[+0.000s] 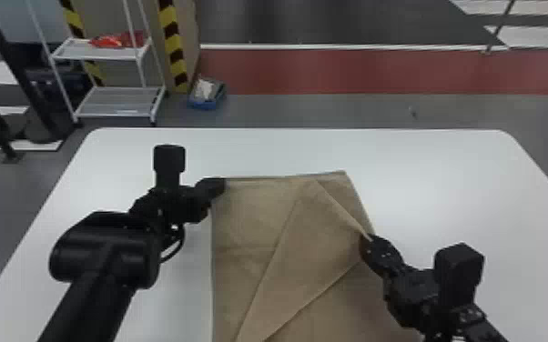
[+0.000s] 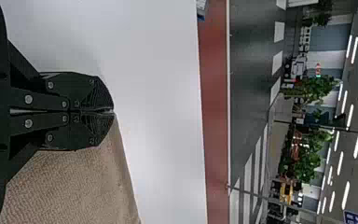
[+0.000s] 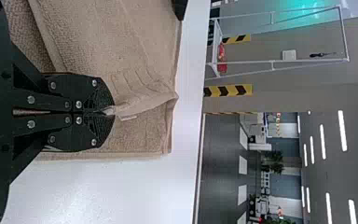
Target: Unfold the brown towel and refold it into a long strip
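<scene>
The brown towel (image 1: 250, 227) lies on the white table, with a layer folded diagonally across its middle and right part. At its far left corner is my left gripper (image 1: 220, 182); in the left wrist view that gripper (image 2: 113, 111) is shut on the corner of the towel (image 2: 74, 186). My right gripper (image 1: 367, 238) is at the towel's right side, below the far right corner. The right wrist view has this gripper (image 3: 112, 111) shut on a raised corner of the upper layer of the towel (image 3: 140, 100), with a small tag beside the tips.
The white table (image 1: 446, 182) extends on both sides of the towel and beyond its far edge. On the floor behind stand a white wire shelf (image 1: 118, 100) with red items and a blue box (image 1: 207, 93).
</scene>
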Available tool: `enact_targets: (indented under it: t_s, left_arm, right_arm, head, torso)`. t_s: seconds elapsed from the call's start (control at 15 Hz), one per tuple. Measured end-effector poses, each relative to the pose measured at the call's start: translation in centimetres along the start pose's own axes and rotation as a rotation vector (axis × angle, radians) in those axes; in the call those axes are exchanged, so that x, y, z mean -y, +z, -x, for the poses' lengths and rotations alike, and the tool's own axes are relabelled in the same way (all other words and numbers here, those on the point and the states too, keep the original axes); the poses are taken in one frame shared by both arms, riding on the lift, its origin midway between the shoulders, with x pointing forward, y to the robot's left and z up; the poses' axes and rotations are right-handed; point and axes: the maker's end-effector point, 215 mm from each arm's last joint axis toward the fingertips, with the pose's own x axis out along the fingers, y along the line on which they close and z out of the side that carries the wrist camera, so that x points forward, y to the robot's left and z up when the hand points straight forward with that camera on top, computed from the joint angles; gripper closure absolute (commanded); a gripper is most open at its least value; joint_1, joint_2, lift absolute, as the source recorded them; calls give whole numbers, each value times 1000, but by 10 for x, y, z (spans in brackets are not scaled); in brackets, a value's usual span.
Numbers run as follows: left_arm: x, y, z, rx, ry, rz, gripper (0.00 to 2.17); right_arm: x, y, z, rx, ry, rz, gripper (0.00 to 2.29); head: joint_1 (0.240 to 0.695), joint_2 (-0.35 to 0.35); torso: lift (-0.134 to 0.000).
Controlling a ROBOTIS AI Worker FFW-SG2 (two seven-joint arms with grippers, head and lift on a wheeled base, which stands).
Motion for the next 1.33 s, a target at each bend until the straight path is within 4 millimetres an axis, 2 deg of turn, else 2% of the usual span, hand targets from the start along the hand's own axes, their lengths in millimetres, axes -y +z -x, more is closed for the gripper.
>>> enact_targets:
  t_s: [0.13,0.27,0.6,0.73,0.87,1.0,1.13,1.27,1.33]
  left_arm:
    - [-6,-2,25,-24,5,39,1713]
    - [-18,1,54,-48,25,73,1713]
    - [-81,-6,139,-165,128,238,1713]
    - [-98,-7,171,-176,162,273,1713]
    - [-103,-9,205,-175,177,307,1713]
    - [-100,-11,234,-191,178,345,1713]
    - [-99,-3,253,-185,179,356,1713]
    - [-102,17,256,-149,182,346,1713]
    - [-104,31,252,-126,181,343,1713]
  right_arm:
    - [15,13,2,18,-21,-3,1328]
    - [40,35,6,47,-60,1,1328]
    - [148,88,21,69,-204,-48,1328]
    - [179,98,29,65,-248,-61,1328]
    - [206,103,41,71,-294,-84,1328]
    - [223,109,49,82,-322,-94,1325]
    - [235,114,47,70,-338,-117,1328]
    - [238,124,34,56,-334,-127,1328]
    - [234,130,20,49,-320,-124,1328]
  head:
    - [695,2]
    - [695,-1]
    - [695,-16]
    - [695,-22]
    - [695,-32]
    - [695,-54]
    - [695,-61]
    - [695,-61]
    - [695,-54]
  torso:
    - [-123]
    - [-123]
    - [-123]
    - [-123]
    - [-123]
    - [-123]
    - [-123]
    - [-123]
    - [-123]
